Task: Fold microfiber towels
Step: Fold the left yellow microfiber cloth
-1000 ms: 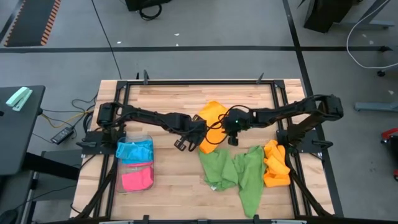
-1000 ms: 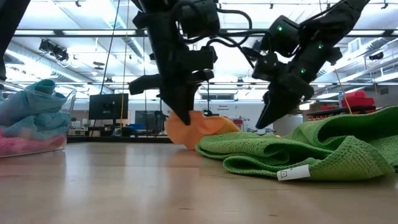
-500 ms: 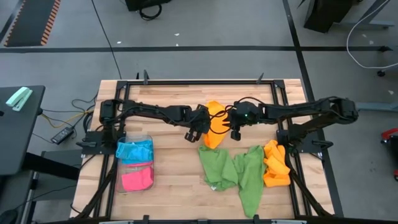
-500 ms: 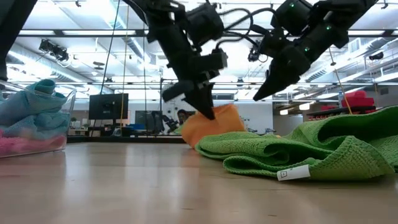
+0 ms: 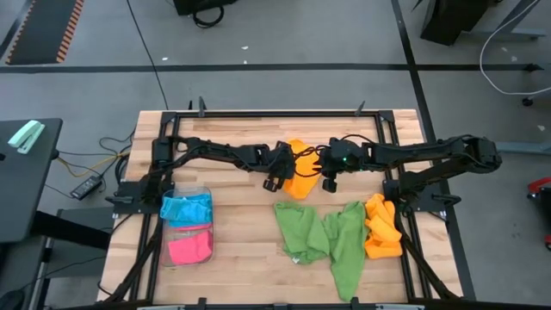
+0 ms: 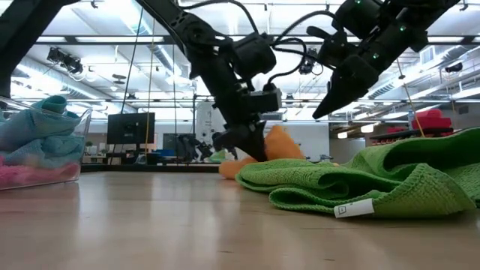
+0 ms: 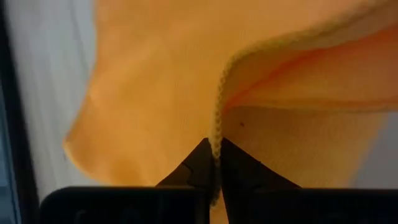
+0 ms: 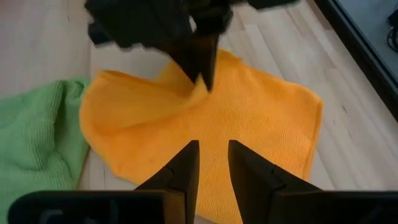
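My left tool (image 7: 214, 163) pinches orange towel (image 5: 301, 170) edge, lifted beside green towels (image 5: 325, 239). My right tool (image 8: 212, 163) parted, empty, above orange towel. Advice: carry edge straight across, align corners, then release.

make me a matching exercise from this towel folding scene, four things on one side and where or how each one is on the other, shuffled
Things
1. left gripper
2. right gripper
3. pink towel
4. green towels

Places or states
A. lying in the clear plastic tray beside a blue towel
B. shut on an edge of the orange towel
C. spread loose on the table, in front of the orange towel
D. open, hanging over the orange towel, holding nothing

Pairs: 1-B, 2-D, 3-A, 4-C
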{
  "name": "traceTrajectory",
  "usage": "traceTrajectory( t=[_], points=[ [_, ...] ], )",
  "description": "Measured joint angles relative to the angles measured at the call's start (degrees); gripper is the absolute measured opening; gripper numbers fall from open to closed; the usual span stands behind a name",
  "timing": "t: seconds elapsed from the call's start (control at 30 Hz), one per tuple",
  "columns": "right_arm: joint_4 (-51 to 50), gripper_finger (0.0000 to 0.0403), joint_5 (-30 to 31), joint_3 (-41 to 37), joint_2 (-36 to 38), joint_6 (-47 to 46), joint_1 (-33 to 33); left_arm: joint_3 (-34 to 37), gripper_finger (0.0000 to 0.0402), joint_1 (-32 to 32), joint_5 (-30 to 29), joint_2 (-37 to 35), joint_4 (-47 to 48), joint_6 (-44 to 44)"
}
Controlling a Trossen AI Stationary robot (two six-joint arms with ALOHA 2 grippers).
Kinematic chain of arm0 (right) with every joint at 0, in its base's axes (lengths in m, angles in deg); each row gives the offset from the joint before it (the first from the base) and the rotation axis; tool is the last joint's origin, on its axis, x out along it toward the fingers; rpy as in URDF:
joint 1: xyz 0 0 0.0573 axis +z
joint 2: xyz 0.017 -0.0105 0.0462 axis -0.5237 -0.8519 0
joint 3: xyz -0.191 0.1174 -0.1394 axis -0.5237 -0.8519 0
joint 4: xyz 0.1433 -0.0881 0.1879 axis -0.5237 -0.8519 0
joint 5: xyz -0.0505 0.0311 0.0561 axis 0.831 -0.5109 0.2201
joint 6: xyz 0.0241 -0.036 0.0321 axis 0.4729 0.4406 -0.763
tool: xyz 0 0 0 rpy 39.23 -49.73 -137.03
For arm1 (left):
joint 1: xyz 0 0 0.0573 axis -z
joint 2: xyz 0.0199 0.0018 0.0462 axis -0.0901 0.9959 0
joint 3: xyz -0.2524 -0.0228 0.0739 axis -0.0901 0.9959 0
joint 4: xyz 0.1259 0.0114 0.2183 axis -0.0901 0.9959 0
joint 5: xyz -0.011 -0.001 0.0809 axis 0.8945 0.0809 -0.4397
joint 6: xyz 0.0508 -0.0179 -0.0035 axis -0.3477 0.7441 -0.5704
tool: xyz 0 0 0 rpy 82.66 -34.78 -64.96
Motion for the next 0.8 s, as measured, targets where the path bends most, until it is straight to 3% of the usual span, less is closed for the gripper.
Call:
traceTrajectory(
  t=[0.37, 0.8],
  points=[
    [0.0, 0.0093, 0.0, 0.0, 0.0, 0.0, 0.0, 0.1, 0.0028, 0.1, -0.2, 1.7, -3.0, 0.9],
    [-1.1, 0.0093, 0.0, 0.0, 0.2, 0.3, 0.0, 0.1, 0.0186, 0.1, -3.7, 0.2, -3.1, 8.9]
  ],
)
